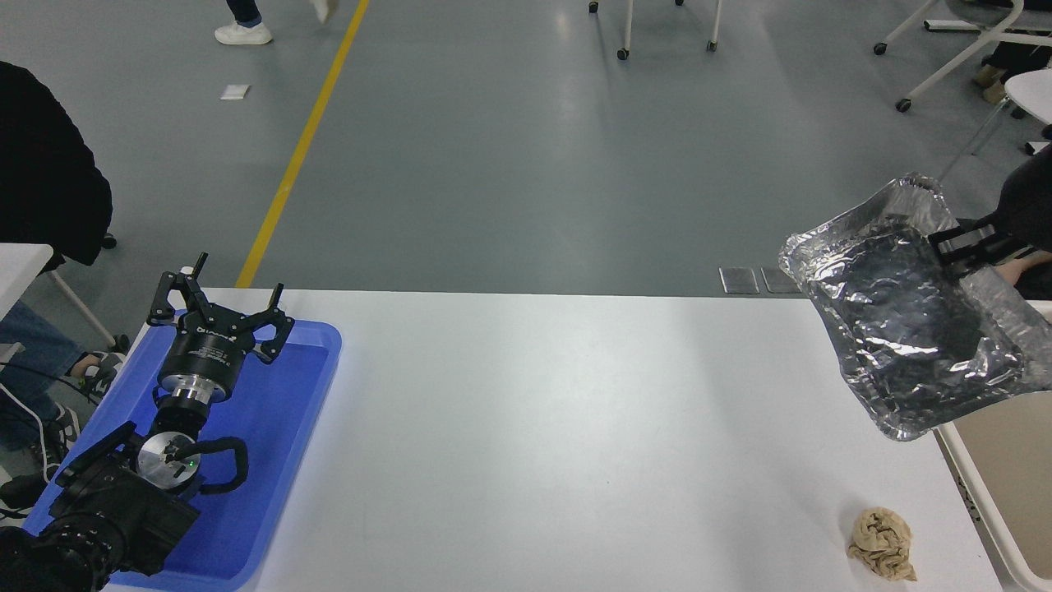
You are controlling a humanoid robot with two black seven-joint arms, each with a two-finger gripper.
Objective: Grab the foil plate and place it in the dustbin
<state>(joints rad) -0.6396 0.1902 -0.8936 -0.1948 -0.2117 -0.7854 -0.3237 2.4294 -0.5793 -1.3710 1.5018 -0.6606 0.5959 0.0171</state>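
The foil plate [912,329], a crinkled silver tray, hangs tilted in the air above the table's far right corner. My right gripper [957,245] is shut on its far right rim; most of that arm is cut off by the picture's right edge. The beige dustbin [982,493] stands at the table's right edge, partly out of view, and the plate's lower right part overlaps its far left rim. My left gripper [220,308] is open and parked over the blue tray [279,427] at the lower left.
A crumpled tan paper ball [883,543] lies on the white table [559,427] near its front right corner. A person's hand [1027,265] shows behind the plate at the right edge. Chairs and people stand on the floor beyond.
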